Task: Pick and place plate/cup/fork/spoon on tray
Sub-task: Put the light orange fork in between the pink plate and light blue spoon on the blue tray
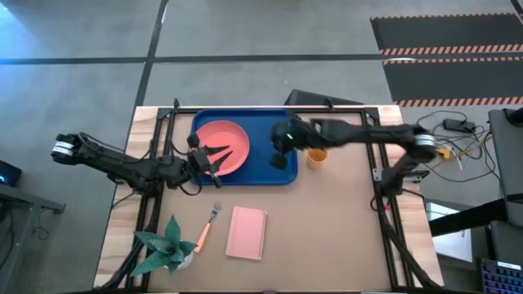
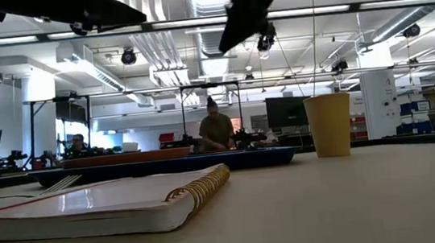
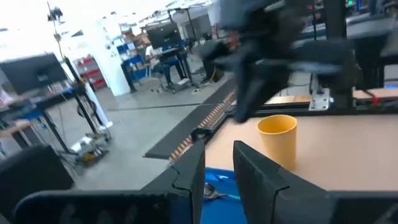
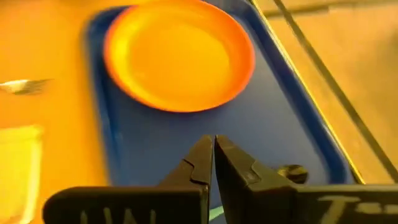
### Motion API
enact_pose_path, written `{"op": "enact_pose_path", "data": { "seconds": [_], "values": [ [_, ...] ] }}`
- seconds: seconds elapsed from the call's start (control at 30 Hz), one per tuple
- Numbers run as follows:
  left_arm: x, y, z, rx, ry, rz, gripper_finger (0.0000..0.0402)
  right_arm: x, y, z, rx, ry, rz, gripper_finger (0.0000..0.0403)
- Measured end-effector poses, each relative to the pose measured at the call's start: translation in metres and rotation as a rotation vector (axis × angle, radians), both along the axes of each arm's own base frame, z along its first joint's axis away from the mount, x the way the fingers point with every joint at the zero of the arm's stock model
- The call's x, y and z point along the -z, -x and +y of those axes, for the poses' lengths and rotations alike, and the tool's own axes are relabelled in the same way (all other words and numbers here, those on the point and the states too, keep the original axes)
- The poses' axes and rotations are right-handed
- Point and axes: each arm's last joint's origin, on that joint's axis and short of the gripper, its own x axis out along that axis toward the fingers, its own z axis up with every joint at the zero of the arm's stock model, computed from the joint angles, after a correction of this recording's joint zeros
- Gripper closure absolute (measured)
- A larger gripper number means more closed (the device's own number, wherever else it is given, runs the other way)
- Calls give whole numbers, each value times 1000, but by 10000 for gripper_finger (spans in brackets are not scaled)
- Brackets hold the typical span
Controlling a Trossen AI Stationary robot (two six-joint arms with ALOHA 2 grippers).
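The plate (image 1: 222, 145) already lies on the left half of the blue tray (image 1: 263, 174), and a spoon (image 4: 290, 172), its dark bowl showing beside the right pincer's fingertips in the right wrist view, appears to rest on the tray's right part. Two things remain off the tray: the cup (image 1: 317, 155) standing on the counter (image 1: 327, 220) just beside the tray's right edge, and the fork (image 1: 207, 225) lying on the near-left counter beside the pink notebook (image 1: 248, 232). The right pincer (image 1: 279, 155) hovers above the tray's right part with its fingers nearly touching and nothing between them; the cup is just to its right, so the right arm is plainly the nearer one for it. The left pincer (image 1: 214, 157), fingers spread, sits over the plate's left rim; the fork lies nearer than it, its handle pointing near-left and its tines far-right, which likely suits the left arm.
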Motion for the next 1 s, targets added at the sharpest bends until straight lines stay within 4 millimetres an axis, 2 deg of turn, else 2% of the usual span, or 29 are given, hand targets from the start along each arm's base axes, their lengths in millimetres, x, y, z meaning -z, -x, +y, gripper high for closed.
{"op": "enact_pose_path", "data": {
  "seconds": [0.2, 0.37, 0.57, 0.73, 1.0],
  "values": [
    [4, -1, -1, 36, 137, -39, 336, 8, 47, 54, -135, 52, -152, 394],
    [8, -7, -5, 124, 252, -64, 336, 22, 82, 79, -218, 80, -271, 394],
    [8, -30, -10, 103, 366, -16, 336, 41, 115, 95, -306, 100, -364, 394],
    [4, -53, -15, 21, 498, 141, 336, 52, 135, 102, -378, 146, -459, 394],
    [-6, -60, -27, -64, 904, 427, 336, 62, 164, 105, -460, 233, -570, 394]
  ]
}}
